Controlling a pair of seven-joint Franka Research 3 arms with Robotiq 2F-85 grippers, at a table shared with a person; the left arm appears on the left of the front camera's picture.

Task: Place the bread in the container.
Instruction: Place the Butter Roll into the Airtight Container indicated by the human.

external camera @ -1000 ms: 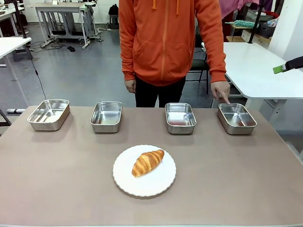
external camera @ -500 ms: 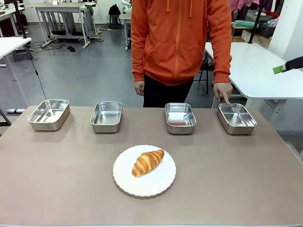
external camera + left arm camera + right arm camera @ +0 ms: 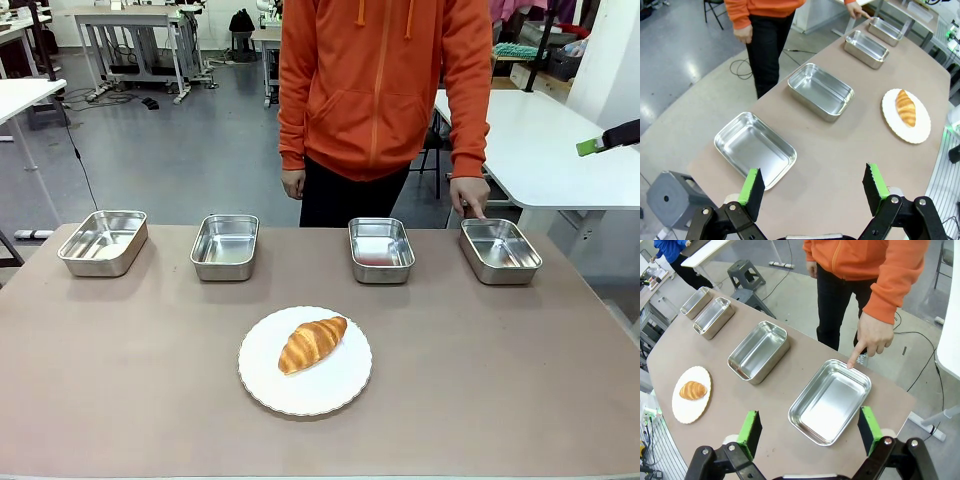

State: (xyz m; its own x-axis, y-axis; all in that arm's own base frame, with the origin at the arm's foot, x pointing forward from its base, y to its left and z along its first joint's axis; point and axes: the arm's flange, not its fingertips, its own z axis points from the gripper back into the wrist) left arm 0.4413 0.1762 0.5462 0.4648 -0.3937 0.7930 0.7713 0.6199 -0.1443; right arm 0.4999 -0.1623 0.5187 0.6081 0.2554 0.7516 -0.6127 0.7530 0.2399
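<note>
left pincer (image 3: 813, 184): black, green-padded | right pincer (image 3: 809, 430): same | person (image 3: 375, 90): orange zip hoodie, black trousers

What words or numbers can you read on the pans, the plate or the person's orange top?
None can be read.
The steel pans, the white plate, the croissant and the orange hoodie carry no print.
Anything farther back in the room is too small to read.
</note>
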